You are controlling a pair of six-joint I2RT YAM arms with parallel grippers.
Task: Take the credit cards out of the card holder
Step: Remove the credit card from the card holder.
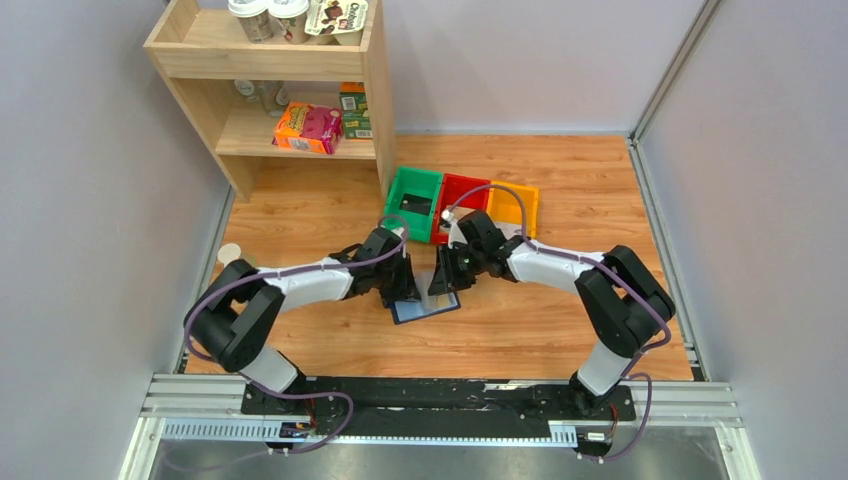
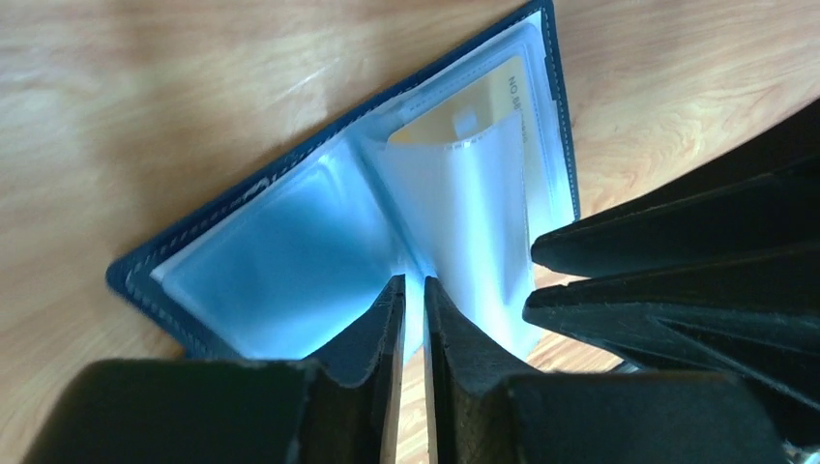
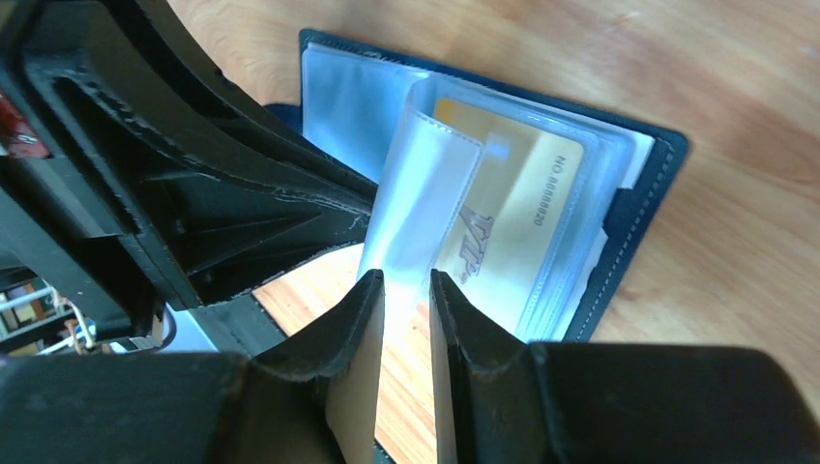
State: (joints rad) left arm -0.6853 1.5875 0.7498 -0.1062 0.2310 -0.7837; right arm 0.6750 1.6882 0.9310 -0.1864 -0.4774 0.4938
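Wooden table [image 1: 560, 190], with the coloured bins [image 1: 462, 190] at its middle and, nearer my bases and apart from them, the card holder [image 1: 424, 311] lying open and flat between my two arms. My right gripper [image 3: 406, 280] is part open by the free edge of one clear pocket leaf [image 3: 425, 193], which stands raised off the stack. My left gripper [image 2: 414, 285] sits at the holder's edge with its jaws a narrow slit apart, and I cannot tell whether they pinch anything. One tan-gold credit card [image 3: 522, 208] lies sleeved in the pocket behind the raised leaf.
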